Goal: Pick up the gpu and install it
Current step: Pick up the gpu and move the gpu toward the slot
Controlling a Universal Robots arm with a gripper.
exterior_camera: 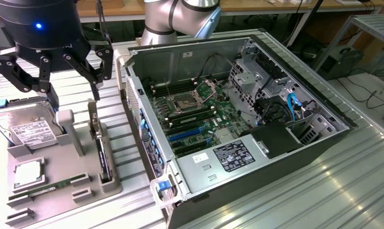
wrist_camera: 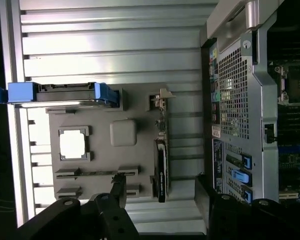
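Grey tray (exterior_camera: 64, 167): gpu (exterior_camera: 102, 160) on edge, long axis prob. parallel w/ case (exterior_camera: 172, 59)

gpu (exterior_camera: 102, 160): black | tray (exterior_camera: 55, 160): grey | hard drive (exterior_camera: 26, 126): silver | motherboard (exterior_camera: 198, 117): green | computer case (exterior_camera: 319, 152): dark grey

A ribbed aluminium table (exterior_camera: 344, 191) fills the lower right of the exterior view, glare streaking its slats. A wooden worktop (exterior_camera: 115, 9) runs along the top edge. At the upper right stands a grey metal frame (exterior_camera: 373, 24), dark cables (exterior_camera: 376, 98) trailing over the pale floor (exterior_camera: 360, 82) below
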